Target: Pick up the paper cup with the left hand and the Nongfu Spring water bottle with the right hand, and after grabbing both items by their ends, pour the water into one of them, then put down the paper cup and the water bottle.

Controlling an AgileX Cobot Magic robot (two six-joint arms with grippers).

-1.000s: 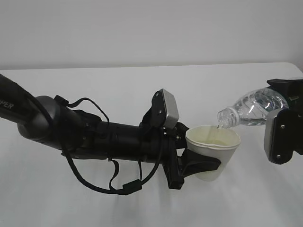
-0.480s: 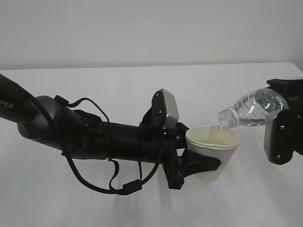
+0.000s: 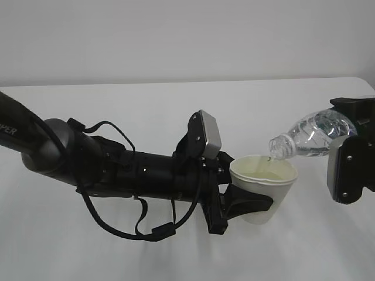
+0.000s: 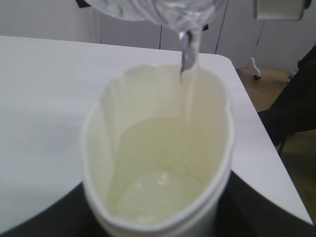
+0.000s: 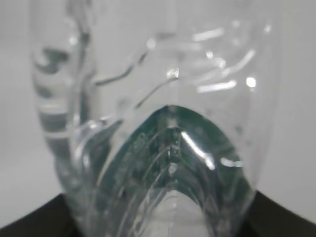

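Pouring continues unchanged: bottle (image 3: 313, 133) still tipped over cup (image 3: 265, 186).

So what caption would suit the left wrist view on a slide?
Thin stream of water falling from a clear plastic bottle into a gripped white paper cup.

The paper cup (image 3: 265, 188) is matt white paper outside, smooth cream inside, with a rolled rim. The Nongfu Spring water bottle (image 3: 313, 136) is clear, glossy, ribbed plastic catching highlights. The left hand (image 3: 246, 199) is matt black plastic with a satin grey camera block (image 3: 208, 134) and rubbery black cables (image 3: 126, 225). The table (image 3: 146, 99) is smooth matt white.
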